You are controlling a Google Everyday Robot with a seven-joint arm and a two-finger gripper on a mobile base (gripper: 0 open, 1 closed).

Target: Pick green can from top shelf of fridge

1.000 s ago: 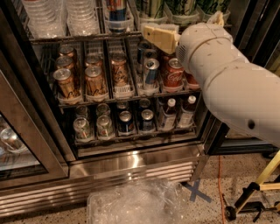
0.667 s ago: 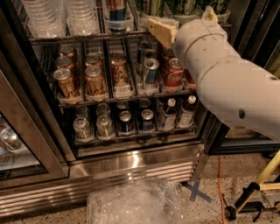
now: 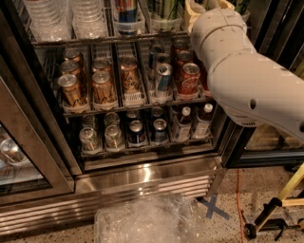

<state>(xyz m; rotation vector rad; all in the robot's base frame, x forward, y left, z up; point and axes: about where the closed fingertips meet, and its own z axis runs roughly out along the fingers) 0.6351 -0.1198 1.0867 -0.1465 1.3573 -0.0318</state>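
In the fridge (image 3: 142, 173), the green can (image 3: 164, 10) stands on the top shelf (image 3: 95, 40) at 12 o'clock, the gripper (image 3: 203, 9) just beside it at its 3 o'clock. Cola cans (image 3: 189, 78) sit one rack below, at its 5 o'clock.

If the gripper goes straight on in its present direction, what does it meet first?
Probably a can right of the visible green can on the top shelf; the gripper, at the upper edge, points into that row. It hides what lies ahead, so uncertain.

No readable text on cans (image 3: 102, 85) or bottles (image 3: 183, 124). Pincer (image 3: 202, 10) up at top shelf (image 3: 95, 40), right side.
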